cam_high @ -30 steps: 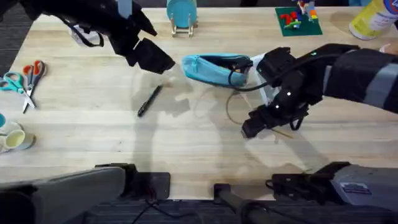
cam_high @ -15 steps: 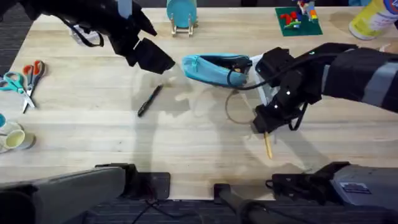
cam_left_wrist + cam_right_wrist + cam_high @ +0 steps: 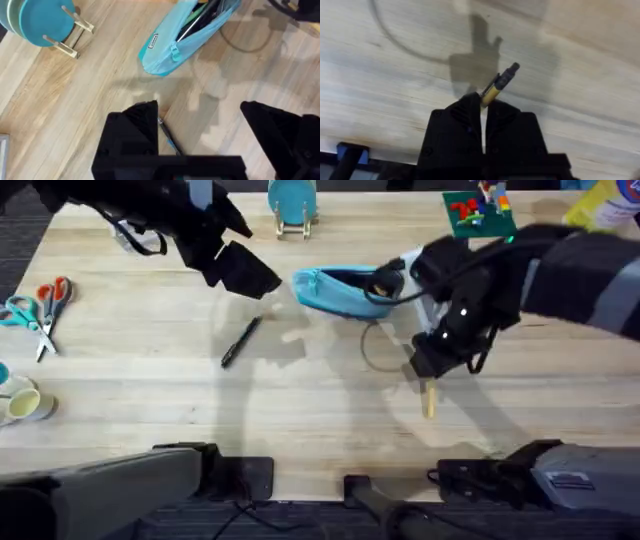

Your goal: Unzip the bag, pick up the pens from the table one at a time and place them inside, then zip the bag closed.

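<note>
One pen — the yellow pen [image 3: 496,86] — is pinched near its end in your right gripper [image 3: 430,370], just beside the open bag [image 3: 345,288]; it could pivot and slip. Your left gripper [image 3: 200,135] hangs spread above the black pen [image 3: 240,342].

Both arms are matte black, the right arm [image 3: 560,280] grey-banded (black cable looping alongside).
</note>
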`<state>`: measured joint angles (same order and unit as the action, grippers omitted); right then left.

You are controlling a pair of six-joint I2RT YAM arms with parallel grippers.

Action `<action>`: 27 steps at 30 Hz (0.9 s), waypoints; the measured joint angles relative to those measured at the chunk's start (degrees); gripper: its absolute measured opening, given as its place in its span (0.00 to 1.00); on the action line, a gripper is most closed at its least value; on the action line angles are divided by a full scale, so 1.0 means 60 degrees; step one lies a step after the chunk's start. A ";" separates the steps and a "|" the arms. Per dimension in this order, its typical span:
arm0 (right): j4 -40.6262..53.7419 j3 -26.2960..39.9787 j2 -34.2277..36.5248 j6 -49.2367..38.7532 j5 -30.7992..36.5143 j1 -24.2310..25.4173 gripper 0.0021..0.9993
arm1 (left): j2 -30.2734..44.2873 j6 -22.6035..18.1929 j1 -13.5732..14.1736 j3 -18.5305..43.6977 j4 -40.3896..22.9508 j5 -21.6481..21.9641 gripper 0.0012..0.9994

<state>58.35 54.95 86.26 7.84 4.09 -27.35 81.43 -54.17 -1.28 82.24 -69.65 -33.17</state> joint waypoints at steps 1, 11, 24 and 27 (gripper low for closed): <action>0.0144 0.0203 -0.0008 -0.0069 0.0138 0.0000 0.03 | 0.0000 0.0000 0.0000 0.0000 -0.0003 0.0001 1.00; 0.0320 0.2537 -0.0504 -0.0647 0.1475 0.0007 0.03 | 0.0000 0.0000 0.0000 0.0000 0.0000 0.0001 1.00; -0.2457 0.3837 -0.0525 -0.3356 0.1893 0.0011 0.03 | 0.0000 0.0000 0.0000 0.0000 0.0000 0.0000 1.00; -0.3172 0.3837 -0.0525 -0.4514 0.1789 0.0011 0.03 | 0.0000 0.0000 0.0000 0.0000 0.0000 0.0000 1.00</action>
<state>39.32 77.97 83.11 -19.25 14.82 -27.29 81.43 -54.17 -1.28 82.24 -69.65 -33.17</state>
